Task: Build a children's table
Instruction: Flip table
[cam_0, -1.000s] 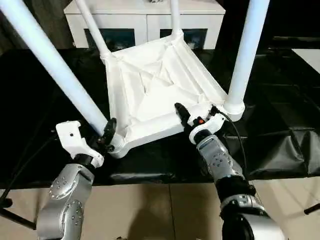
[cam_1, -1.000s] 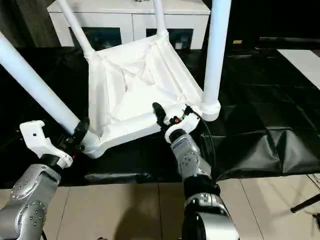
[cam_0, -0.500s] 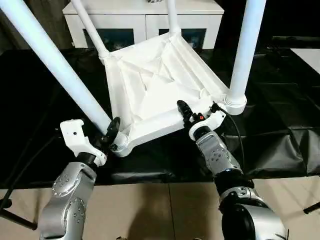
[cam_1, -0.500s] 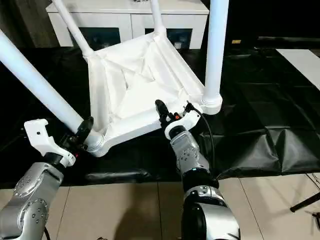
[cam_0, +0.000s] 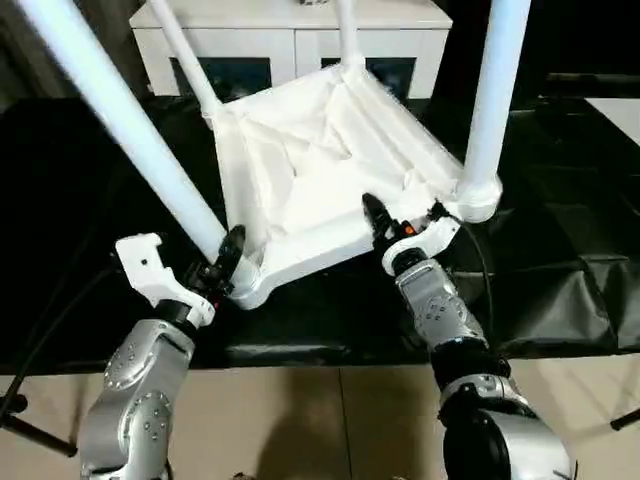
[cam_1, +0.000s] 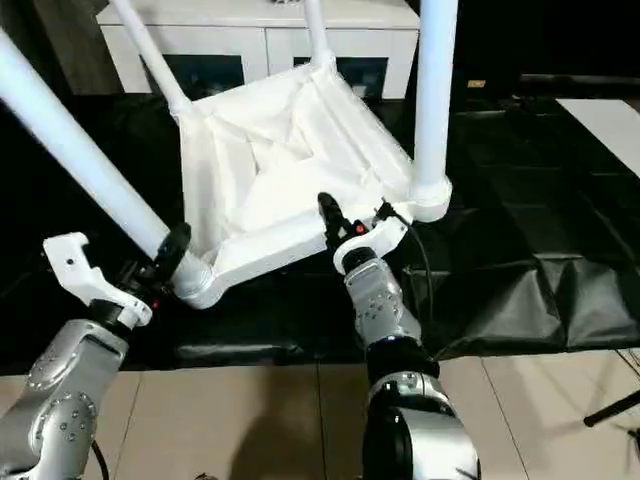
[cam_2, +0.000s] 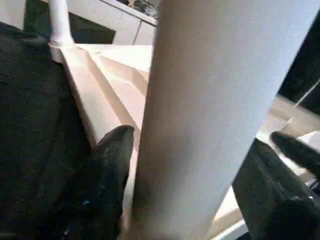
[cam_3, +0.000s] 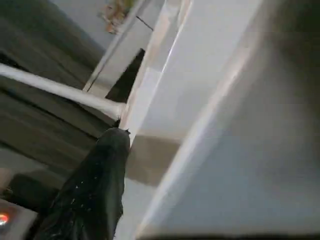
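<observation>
— White plastic, all of it: tabletop (cam_0: 320, 180) upside down, ribbed underside up, tilted, near edge lifted off the black-draped counter (cam_0: 560, 290). Four legs seated in the corner sockets, near-left leg (cam_0: 130, 140) leaning out to the left, near-right leg (cam_0: 490, 100) nearly upright.

— And the claws?

— Left claw (cam_0: 222, 270) closed around the foot of the near-left leg, just above its socket; one black finger (cam_2: 107, 175) on each side of the tube in the wrist view. Right claw (cam_0: 385, 225) at the near rim, between the two near legs; one finger (cam_3: 95, 185) against the underside, the other hidden, so probably gripping the rim, but impossible to tell.

— Handling?

— Likely light, hollow and stiff, though smooth enough to slip. Long legs act as levers, so best held low at the sockets or by the ribbed rim, never far up a tube. White cabinet (cam_0: 290, 40) close behind, near the far legs.
</observation>
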